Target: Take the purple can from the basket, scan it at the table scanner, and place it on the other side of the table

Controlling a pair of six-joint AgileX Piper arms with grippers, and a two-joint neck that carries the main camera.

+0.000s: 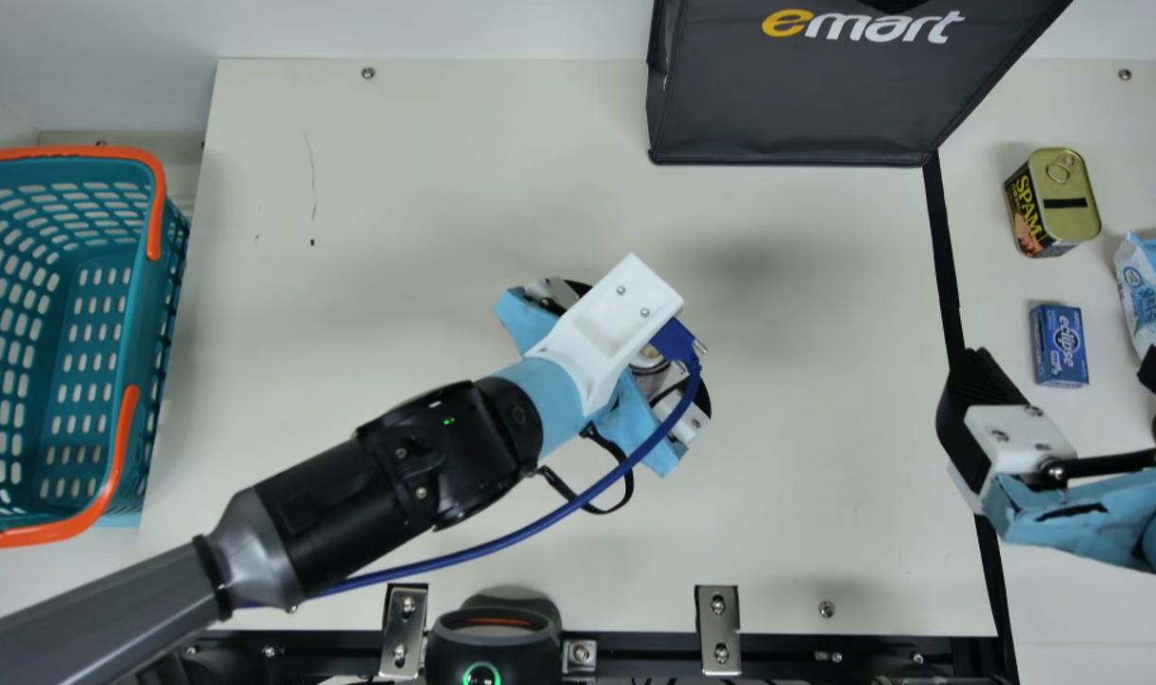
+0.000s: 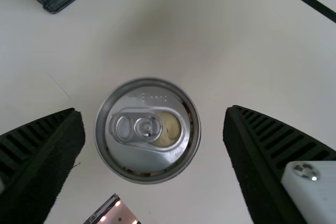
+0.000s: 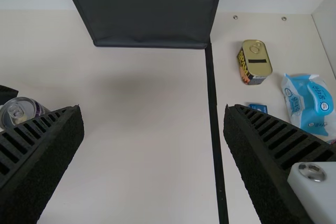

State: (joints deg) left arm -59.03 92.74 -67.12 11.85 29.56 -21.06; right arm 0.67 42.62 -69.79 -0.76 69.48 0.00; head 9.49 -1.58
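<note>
Your can stands near the middle of the tabletop, well in from the near edge, between the parted fingers of the left gripper, touching neither. It looks like a handover: raise that gripper straight up, don't brush the can, then clear away before you bring in the right gripper, also spread.

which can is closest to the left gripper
The round, silver-topped one, seen between the left gripper's open fingers. The other, rectangular with a gold-coloured lid, stands beyond the black line.
</note>
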